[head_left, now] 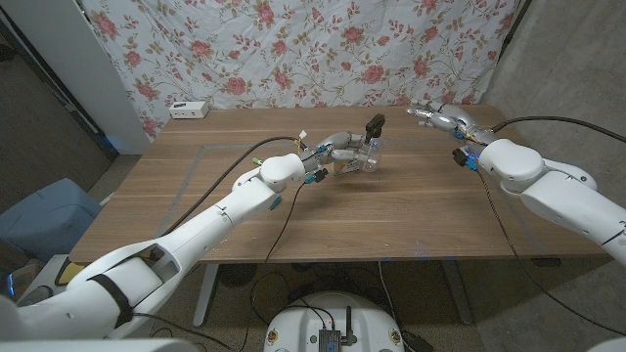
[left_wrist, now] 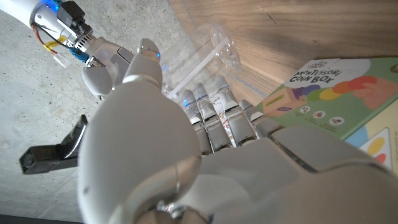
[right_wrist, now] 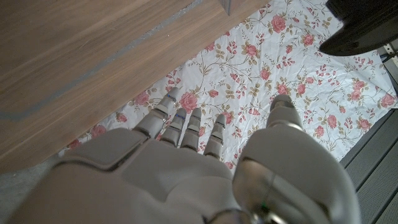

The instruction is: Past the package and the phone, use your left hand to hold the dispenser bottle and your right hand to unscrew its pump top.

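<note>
Dispenser bottle [head_left: 362, 156], clear w/ black pump top [head_left: 374, 124], held up over mid-table [head_left: 391, 225], gripped by left hand [head_left: 337, 152], fingers [left_wrist: 217, 99] wrapped round it. Coin-box package [left_wrist: 329, 93] just beside bottle. Right hand [head_left: 440, 117] well apart from bottle near table's far edge, fingers spread, holding nothing.

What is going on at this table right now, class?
A two-armed robot is working at a wooden table. Its left hand grips a clear dispenser bottle near the table's middle, with the black pump top standing above it. A colourful Montessori coin box package lies beside the bottle. The right hand hangs open near the table's far edge, away from the bottle, touching nothing.
</note>
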